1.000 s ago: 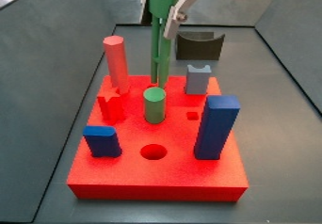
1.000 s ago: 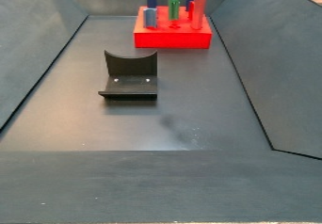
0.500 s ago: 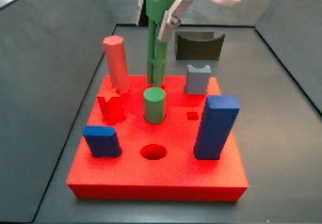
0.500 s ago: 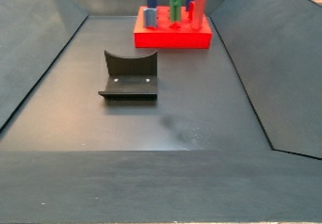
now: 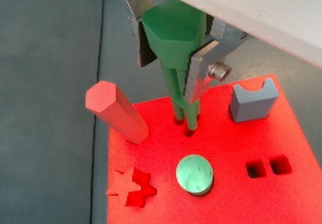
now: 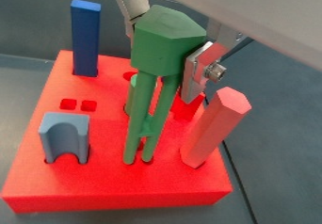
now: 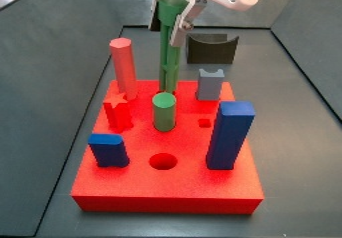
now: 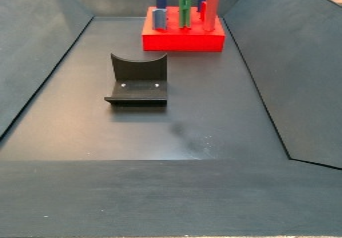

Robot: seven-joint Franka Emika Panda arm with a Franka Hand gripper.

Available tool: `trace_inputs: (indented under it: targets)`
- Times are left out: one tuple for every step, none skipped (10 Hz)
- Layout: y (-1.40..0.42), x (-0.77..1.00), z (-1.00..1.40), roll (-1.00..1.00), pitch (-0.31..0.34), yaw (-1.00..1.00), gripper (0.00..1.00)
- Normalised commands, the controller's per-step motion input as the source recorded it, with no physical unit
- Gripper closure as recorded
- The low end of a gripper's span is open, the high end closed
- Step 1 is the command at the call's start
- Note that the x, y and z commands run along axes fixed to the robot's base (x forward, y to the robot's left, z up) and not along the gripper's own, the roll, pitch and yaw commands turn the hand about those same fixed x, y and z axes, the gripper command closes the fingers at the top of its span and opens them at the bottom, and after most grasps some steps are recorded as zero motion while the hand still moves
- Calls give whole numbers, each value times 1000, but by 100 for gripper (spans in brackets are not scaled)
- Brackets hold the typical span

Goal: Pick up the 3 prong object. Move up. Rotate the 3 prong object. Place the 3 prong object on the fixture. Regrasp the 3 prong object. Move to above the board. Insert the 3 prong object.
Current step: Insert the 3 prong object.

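Note:
My gripper (image 7: 171,20) is shut on the top of the 3 prong object (image 7: 167,54), a long green bar standing upright. Its lower end meets the board (image 7: 167,187), a red slab, near the back middle. In both wrist views the bar's thick green head (image 5: 174,28) (image 6: 161,47) sits between the fingers (image 5: 201,66) (image 6: 199,70), and its prongs (image 6: 138,134) reach down to the red surface (image 5: 239,200). The fixture (image 7: 211,49), dark with a curved notch, stands bare behind the board; it also shows in a side view (image 8: 138,79), in front of the board (image 8: 185,42).
On the board stand a red hexagonal peg (image 7: 122,67), a round green peg (image 7: 163,112), a tall blue block (image 7: 231,135), a short blue block (image 7: 108,150) and a light blue notched peg (image 7: 211,83). A round hole (image 7: 163,162) is near the front. Dark sloped walls surround the floor (image 8: 174,132).
The gripper housing has come down a little with the green bar. The bar's lower end has come down to the holes in the board.

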Motion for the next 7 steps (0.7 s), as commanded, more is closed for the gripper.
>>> trace_inputs:
  targets:
    - [-63, -46, -129, -39, -4, -146, 100]
    - [0, -17, -200, -20, 0, -43, 100]
    - [20, -46, -197, -20, 0, -37, 100]
    - [0, 0, -206, -21, 0, -34, 100]
    - [0, 0, -203, -50, 0, -60, 100]
    - [134, 0, -240, -53, 0, -146, 100]
    - [194, 29, -266, -39, 19, -283, 100]
